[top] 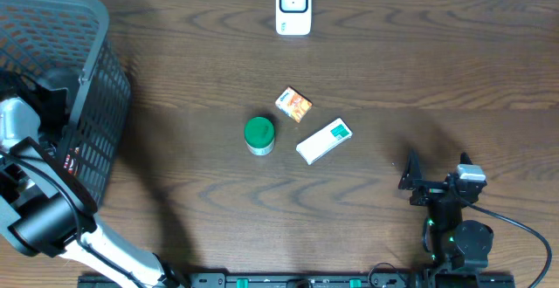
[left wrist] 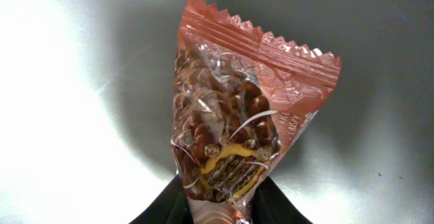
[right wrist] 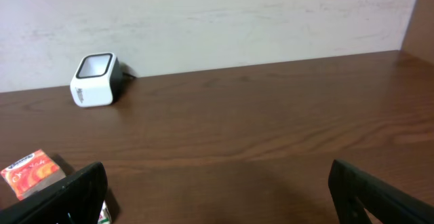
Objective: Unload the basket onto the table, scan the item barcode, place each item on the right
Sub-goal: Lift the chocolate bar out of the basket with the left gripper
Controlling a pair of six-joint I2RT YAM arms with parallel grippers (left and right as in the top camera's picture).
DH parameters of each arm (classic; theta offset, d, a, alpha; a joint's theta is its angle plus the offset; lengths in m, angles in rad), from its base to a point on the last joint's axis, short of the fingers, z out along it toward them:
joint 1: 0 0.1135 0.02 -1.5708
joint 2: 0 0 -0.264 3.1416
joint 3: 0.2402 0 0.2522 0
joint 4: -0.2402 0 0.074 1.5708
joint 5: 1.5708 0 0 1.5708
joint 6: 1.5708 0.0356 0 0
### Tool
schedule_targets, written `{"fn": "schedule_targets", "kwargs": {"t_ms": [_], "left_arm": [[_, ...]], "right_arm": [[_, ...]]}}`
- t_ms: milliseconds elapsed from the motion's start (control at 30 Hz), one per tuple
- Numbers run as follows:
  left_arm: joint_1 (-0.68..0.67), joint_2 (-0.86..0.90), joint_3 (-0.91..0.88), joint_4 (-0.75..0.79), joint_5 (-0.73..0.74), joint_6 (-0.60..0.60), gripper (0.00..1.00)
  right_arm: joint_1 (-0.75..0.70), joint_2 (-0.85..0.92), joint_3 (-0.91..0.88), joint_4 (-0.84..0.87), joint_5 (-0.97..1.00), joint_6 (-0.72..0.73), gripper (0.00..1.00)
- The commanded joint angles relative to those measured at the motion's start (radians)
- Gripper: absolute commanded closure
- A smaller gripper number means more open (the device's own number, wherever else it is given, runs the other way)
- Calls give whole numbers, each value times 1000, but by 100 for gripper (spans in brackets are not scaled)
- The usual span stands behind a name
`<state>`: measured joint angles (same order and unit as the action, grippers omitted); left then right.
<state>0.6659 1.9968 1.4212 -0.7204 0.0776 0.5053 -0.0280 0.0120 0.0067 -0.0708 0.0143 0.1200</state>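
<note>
You have one dark wooden table [top: 393, 70]. On it, count one white box-shaped barcode scanner [top: 293, 6], one round jar with a green lid [top: 259, 135], one small orange carton [top: 293, 104] and one long white-and-green box [top: 323, 140]. Add one grey plastic mesh basket [top: 87, 61], one reddish see-through snack packet [left wrist: 244, 115], and two robot arms: left arm [top: 39, 218], right arm [top: 454, 236].

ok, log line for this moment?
left hand: shut on snack bag, in basket | right hand: open, empty | scan: not yet
</note>
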Motion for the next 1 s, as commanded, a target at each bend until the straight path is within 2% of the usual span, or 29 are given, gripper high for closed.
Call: {"fn": "schedule_targets", "kwargs": {"t_ms": [0, 200, 333, 533, 633, 700, 767, 800, 867, 967], "left_arm": [[5, -83, 33, 2, -33, -106, 75], [5, -316, 38, 5, -34, -173, 74], [5, -478, 38, 16, -7, -293, 74], [5, -697, 38, 27, 341, -459, 74], [5, -786, 38, 27, 628, -505, 73], [5, -824, 38, 26, 811, -508, 71], [-5, -864, 38, 20, 1054, -508, 71], [-16, -875, 38, 12, 1122, -508, 71], [-49, -888, 38, -21, 1186, -507, 71], [-122, -890, 36, -106, 1191, -489, 72]], "right_arm": [[9, -6, -2, -4, -5, -13, 1], [9, -6, -2, -4, -5, -13, 1], [9, -6, -2, -4, -5, -13, 1], [9, -6, -2, -4, -5, -13, 1], [9, -6, -2, -4, -5, -13, 1], [9, -6, -2, -4, -5, -13, 1], [9, -6, -2, -4, -5, -13, 1], [9, -6, -2, -4, -5, -13, 1], [9, -6, -2, -4, -5, -13, 1], [9, -6, -2, -4, -5, -13, 1]]}}
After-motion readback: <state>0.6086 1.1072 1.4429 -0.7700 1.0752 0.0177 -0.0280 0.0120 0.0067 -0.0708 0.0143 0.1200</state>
